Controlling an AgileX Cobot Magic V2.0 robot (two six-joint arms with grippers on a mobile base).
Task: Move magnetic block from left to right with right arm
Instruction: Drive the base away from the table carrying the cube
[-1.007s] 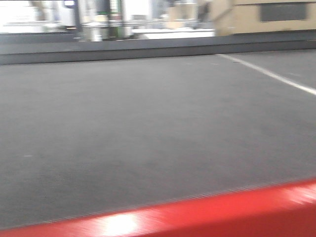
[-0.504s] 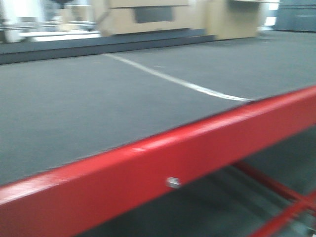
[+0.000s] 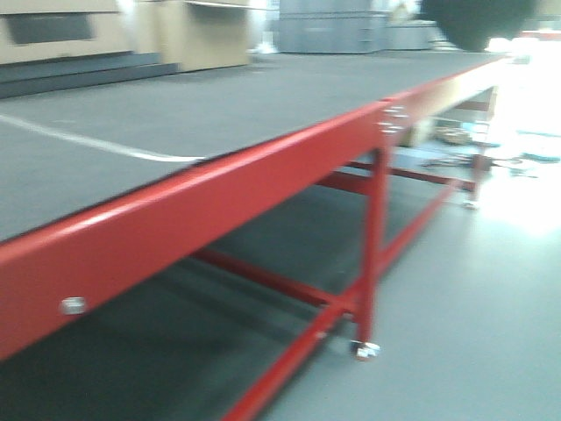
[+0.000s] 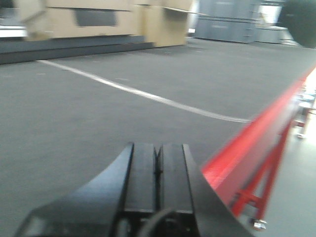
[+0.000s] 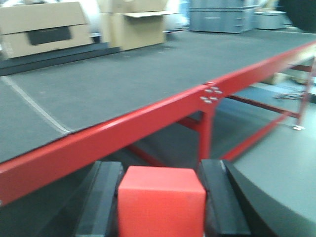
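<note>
Between the two black fingers [image 5: 104, 197] of the right gripper [image 5: 161, 195], at 6 o'clock in my right wrist view, sits the magnetic block [image 5: 161, 207], a plain red cube. The jaws are clamped against its left and right faces. Beyond it the table's red rail [image 5: 123, 131] crosses from 8 o'clock up toward 2 o'clock, with the dark mat [image 5: 148, 69] spreading behind. Cardboard boxes [image 5: 44, 27] stand along the far side at 11 o'clock, and grey crates [image 5: 222, 17] at 1 o'clock.

On my left wrist feed the left gripper [image 4: 158, 168] sits at 6 o'clock with its jaws pressed flat together and nothing between them. It hangs above the mat, the rail at 4 o'clock from it. A white line [image 4: 148, 96] runs across the mat ahead.

The front view is blurred. It shows the rail running diagonally, a red leg [image 3: 375, 237] ending in a caster [image 3: 364, 349] on the grey floor [image 3: 491, 289], and a dark shape [image 3: 478, 17] at 1 o'clock that I cannot make out. Neither gripper appears there.
</note>
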